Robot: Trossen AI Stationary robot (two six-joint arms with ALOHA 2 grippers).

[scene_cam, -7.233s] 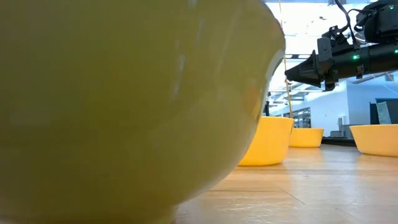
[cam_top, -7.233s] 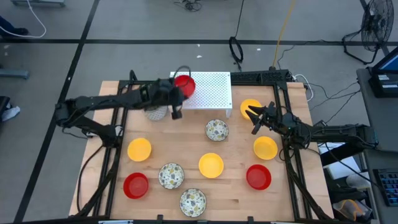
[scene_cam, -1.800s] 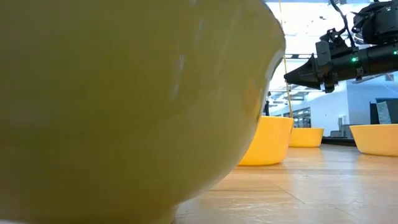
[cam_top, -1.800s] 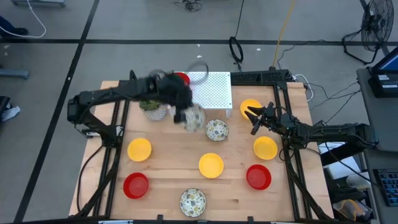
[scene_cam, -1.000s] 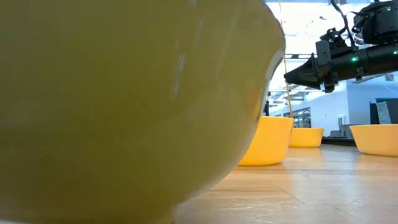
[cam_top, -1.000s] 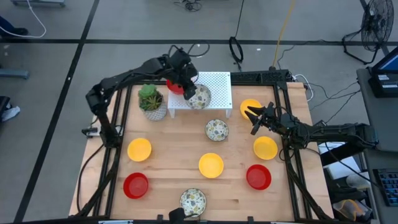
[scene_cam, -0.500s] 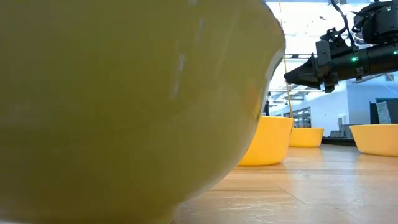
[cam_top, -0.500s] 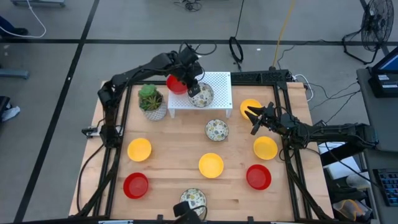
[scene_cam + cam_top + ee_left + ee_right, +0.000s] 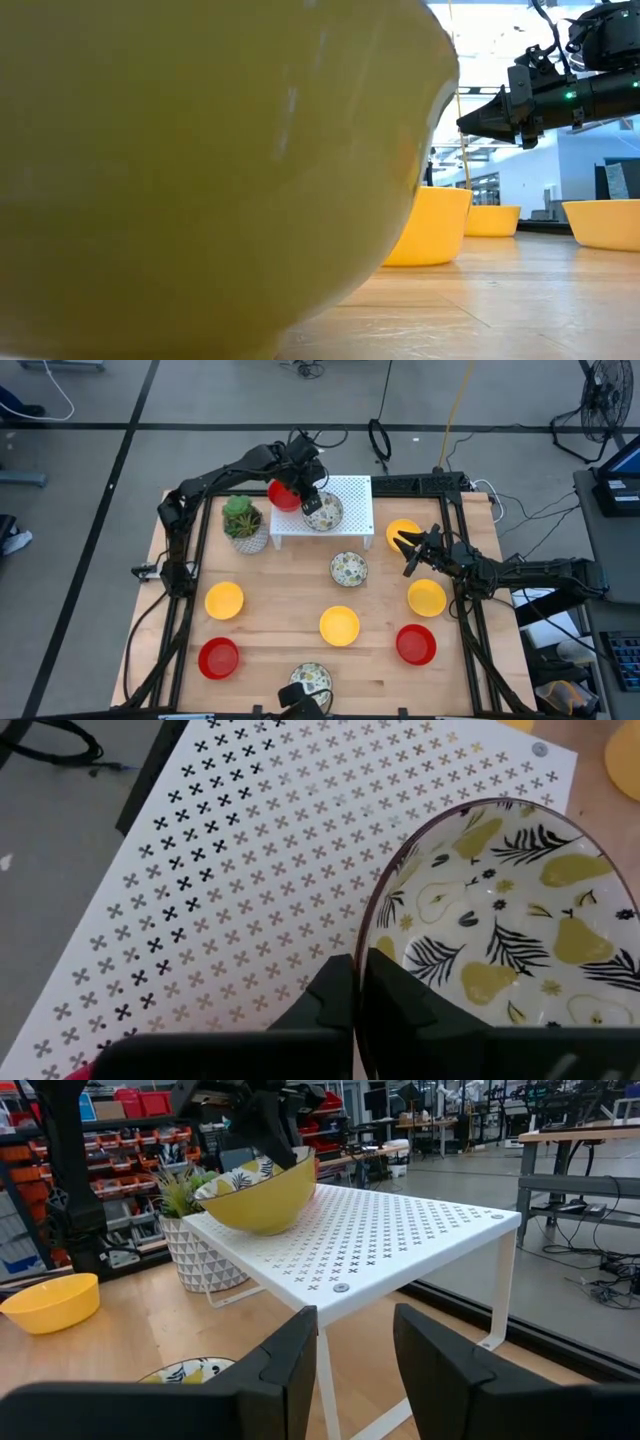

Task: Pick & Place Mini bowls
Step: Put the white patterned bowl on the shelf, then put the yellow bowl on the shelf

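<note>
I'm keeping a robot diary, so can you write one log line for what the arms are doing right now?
left gripper: shut on patterned bowl rim, over white rack | right gripper: open, empty, waiting beside yellow bowl | step: placing bowl on rack

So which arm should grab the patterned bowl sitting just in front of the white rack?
Probably right: the right gripper hangs open beside that patterned bowl, while the left gripper is shut on another bowl over the rack.

We can read no text, label, brand, number or sign anywhere in these views, whether on the table, the things or the room behind.
</note>
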